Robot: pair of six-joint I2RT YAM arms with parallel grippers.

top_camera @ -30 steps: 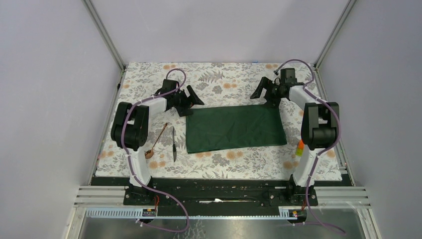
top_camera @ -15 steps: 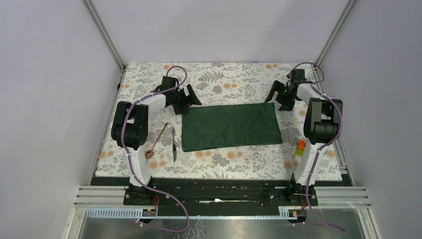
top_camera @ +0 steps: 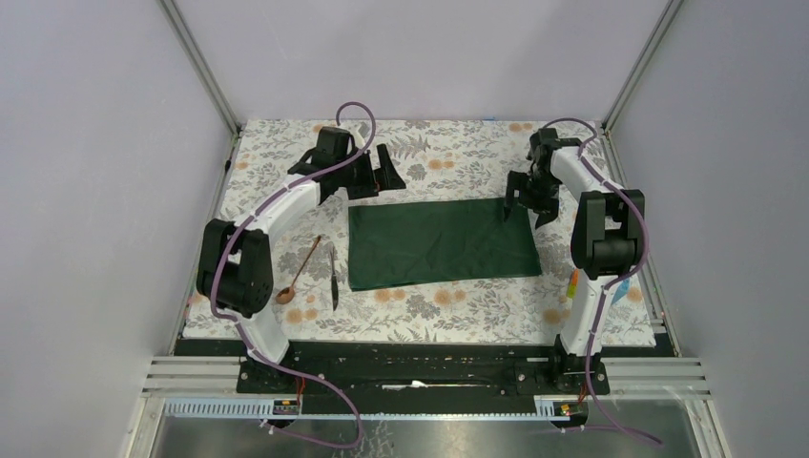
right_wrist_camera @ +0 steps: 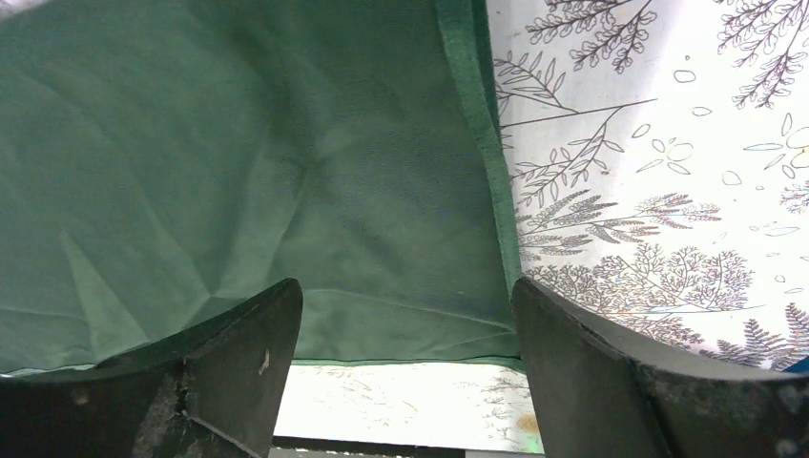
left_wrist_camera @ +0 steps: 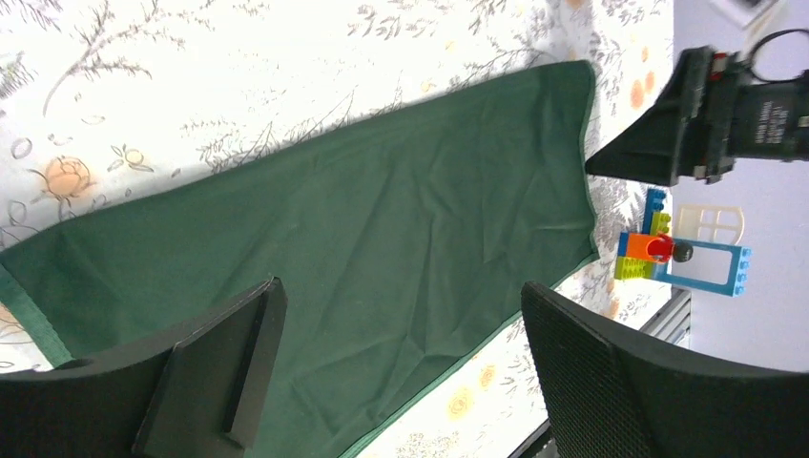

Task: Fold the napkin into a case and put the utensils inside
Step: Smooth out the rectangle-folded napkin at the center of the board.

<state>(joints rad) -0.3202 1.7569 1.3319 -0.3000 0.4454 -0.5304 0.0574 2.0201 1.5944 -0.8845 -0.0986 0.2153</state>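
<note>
The dark green napkin (top_camera: pixel 441 243) lies flat as a folded rectangle in the middle of the floral tablecloth; it also fills the left wrist view (left_wrist_camera: pixel 363 248) and the right wrist view (right_wrist_camera: pixel 248 162). The copper spoon (top_camera: pixel 300 272) and the black knife (top_camera: pixel 334 277) lie side by side left of the napkin. My left gripper (top_camera: pixel 386 176) is open and empty, above the cloth just beyond the napkin's far left corner. My right gripper (top_camera: pixel 527 208) is open and empty over the napkin's far right corner.
A small stack of bright toy blocks (top_camera: pixel 575 282) stands right of the napkin beside the right arm, also in the left wrist view (left_wrist_camera: pixel 668 253). Metal frame posts and grey walls close in the table on both sides and behind.
The napkin lies as flat and square as a second ago. My left gripper moved further back and right. My right gripper moved a little toward the front and right, to over the napkin's far right corner.
</note>
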